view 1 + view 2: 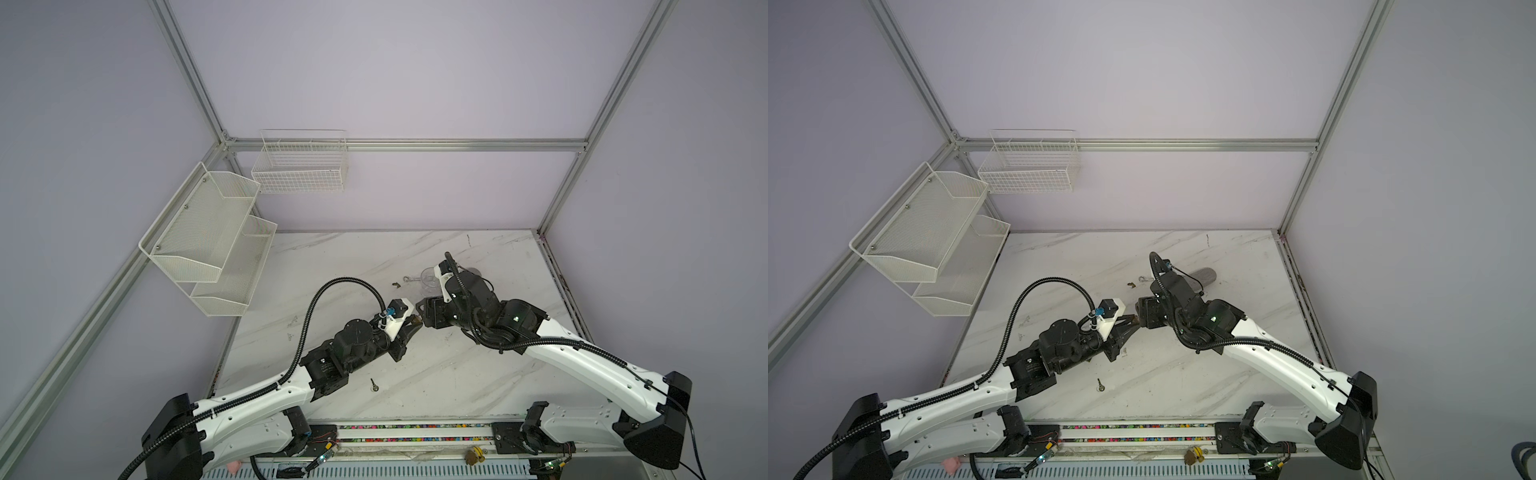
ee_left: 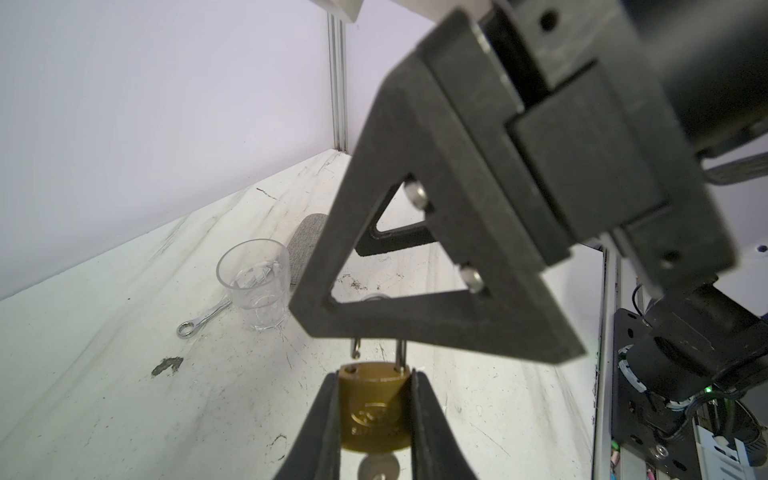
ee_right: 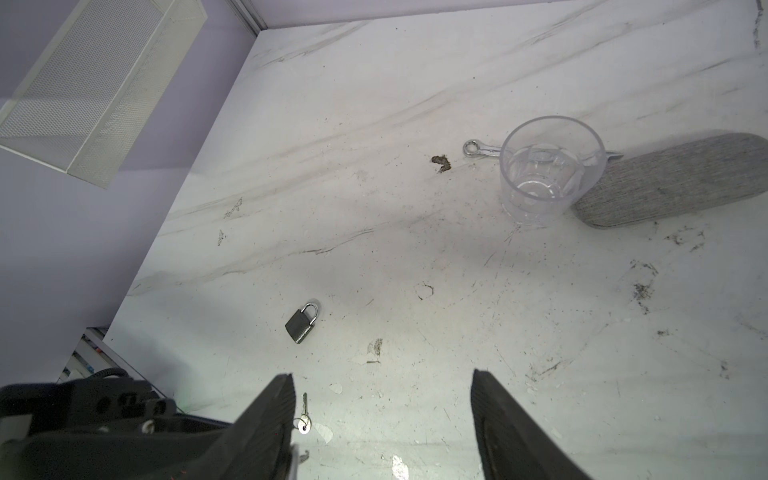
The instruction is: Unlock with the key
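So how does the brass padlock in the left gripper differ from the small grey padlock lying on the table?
The brass padlock is clamped in the left gripper; the small grey padlock lies loose on the marble table. The brass one's shackle stands open, one leg free; the grey one's is closed. Both have silver shackles.

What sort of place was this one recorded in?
Most likely a robot lab test cell, not a lived-in room: a marble-look tabletop boxed in by aluminium framing and plain lilac panels, with the left arm and right arm mounted at its front edge.
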